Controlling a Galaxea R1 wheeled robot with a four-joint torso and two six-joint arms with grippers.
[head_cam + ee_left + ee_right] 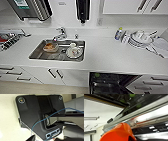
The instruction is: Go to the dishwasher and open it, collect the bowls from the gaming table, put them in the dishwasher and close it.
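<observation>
The dishwasher (110, 83) stands open under the white counter at the lower right of the head view, dark inside with wire racks and a green item near its top edge. In the right wrist view an orange bowl (119, 132) looms close, with my right gripper (125, 137) shut on it. The bowl sits just beside the steel edge of the dishwasher (149, 117). Past that edge lies a dark rack (121, 99) with green pieces in it. The left wrist view shows a blue cable (50, 115) crossing the robot's dark plate.
A steel sink (37, 53) in the counter holds a bowl with orange contents (50, 47), a plate (74, 52) and a cup. A faucet (60, 33) rises behind it. Stacked plates (140, 40) and a bottle (118, 33) stand at the right. White drawers (15, 73) sit below.
</observation>
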